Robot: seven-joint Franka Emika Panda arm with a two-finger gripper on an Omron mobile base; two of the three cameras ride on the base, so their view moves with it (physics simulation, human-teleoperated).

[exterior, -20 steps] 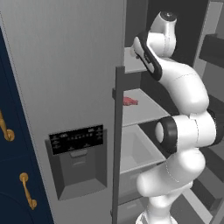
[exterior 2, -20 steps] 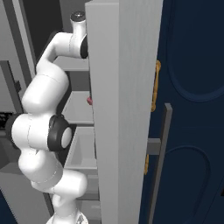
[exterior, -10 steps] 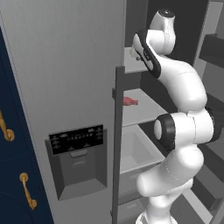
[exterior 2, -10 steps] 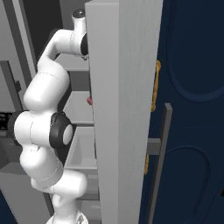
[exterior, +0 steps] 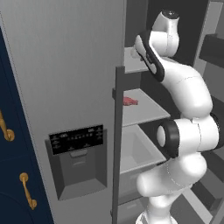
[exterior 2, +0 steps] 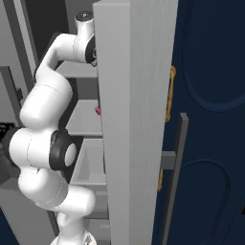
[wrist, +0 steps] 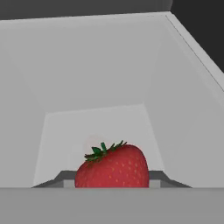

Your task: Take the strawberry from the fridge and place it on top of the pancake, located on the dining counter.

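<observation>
- Reaching into the open fridge (exterior: 65, 78), the arm's gripper (wrist: 112, 184) flanks the strawberry (wrist: 112, 167) on a pale shelf (wrist: 92, 122).
- Whether the fingertips (wrist: 61, 180) pinch the berry, I cannot tell.

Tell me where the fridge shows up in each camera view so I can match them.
Left base view: fridge door with black dispenser panel at left, shelves at right.
Right base view: its grey door stands centre, shelves to the left.
Hand view: its pale inner walls surround the strawberry at bottom centre.
Shared landmark: the pinkish-red meat slab on a shelf, in both base views.
</observation>
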